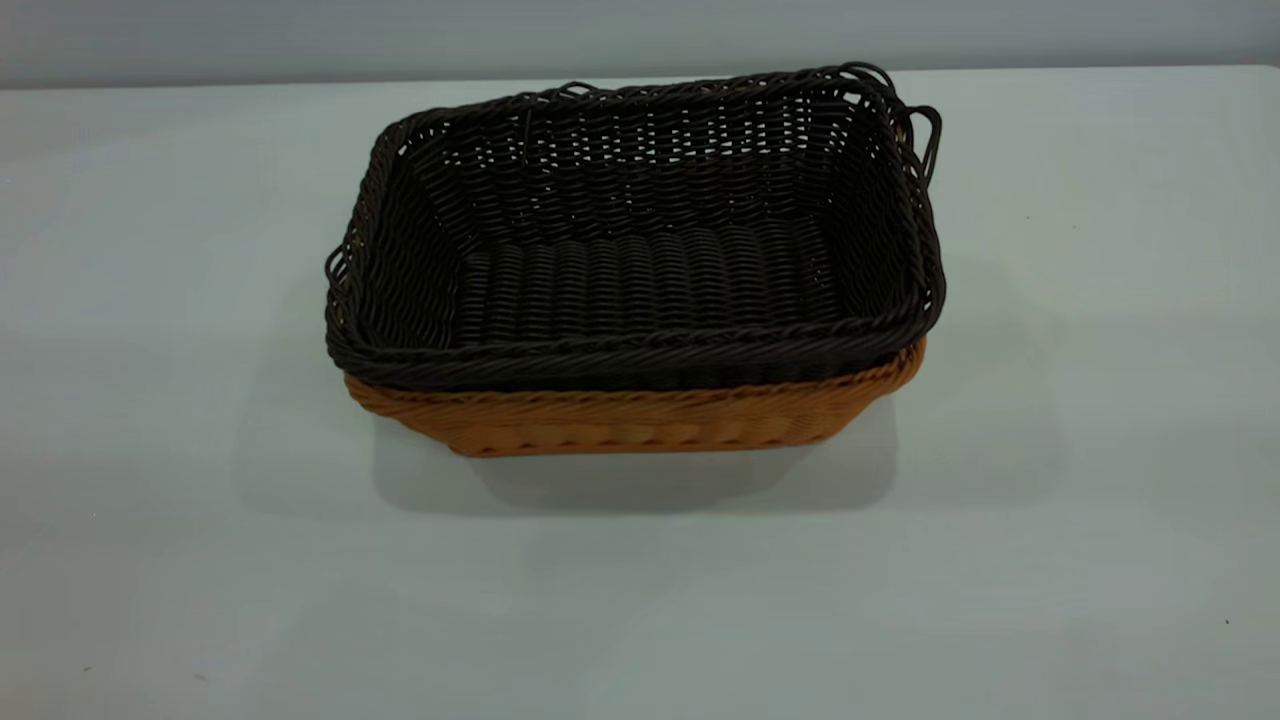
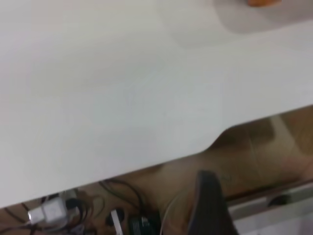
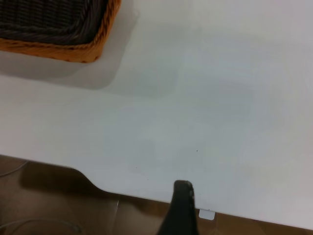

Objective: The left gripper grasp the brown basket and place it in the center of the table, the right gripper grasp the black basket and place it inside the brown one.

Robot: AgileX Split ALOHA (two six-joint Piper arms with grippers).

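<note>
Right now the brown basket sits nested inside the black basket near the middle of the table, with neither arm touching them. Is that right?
Not quite: the nesting is reversed. The exterior view shows the black basket sitting inside the brown basket, whose orange-tan wall shows below the dark rim. The rest holds: they stand mid-table, with neither arm touching them.

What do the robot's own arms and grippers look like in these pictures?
Very little of them shows. The exterior view holds no arm at all. In each wrist view only a single dark, nearly black finger tip pokes in: the left gripper as a broad, rounded matte stub, the right gripper as a slimmer tapering one. No markings show on either, and no cables on the grippers themselves.
</note>
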